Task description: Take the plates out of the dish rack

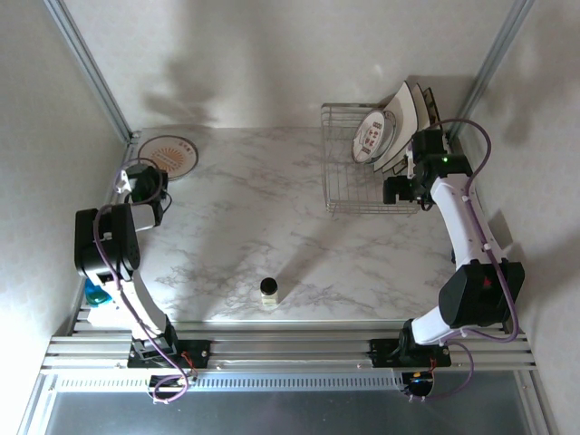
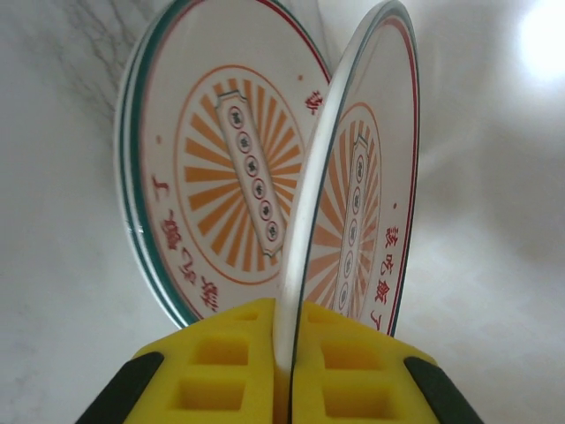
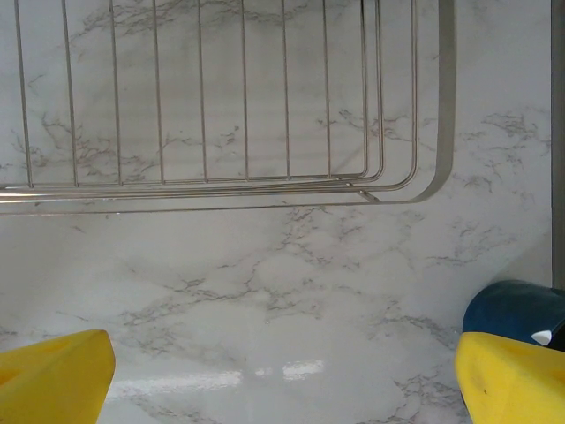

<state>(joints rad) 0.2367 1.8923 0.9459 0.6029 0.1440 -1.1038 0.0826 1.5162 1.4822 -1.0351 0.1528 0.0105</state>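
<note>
Plate [image 2: 357, 177] pinched by its rim, edge-on, reaching straight out from left jaws.

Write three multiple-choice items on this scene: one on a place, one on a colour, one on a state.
1. The dish rack stands at the table's: A far right; B near left; C near centre.
2. The sunburst on the plate in the left end effector is: A blue; B orange; C purple.
3. The right end effector is: A shut on a plate; B shut on rack wire; C open, empty.

1A, the top view shows it far right.
2B, orange rays show in the left wrist view.
3C, its fingers stand wide apart with nothing between.
</note>
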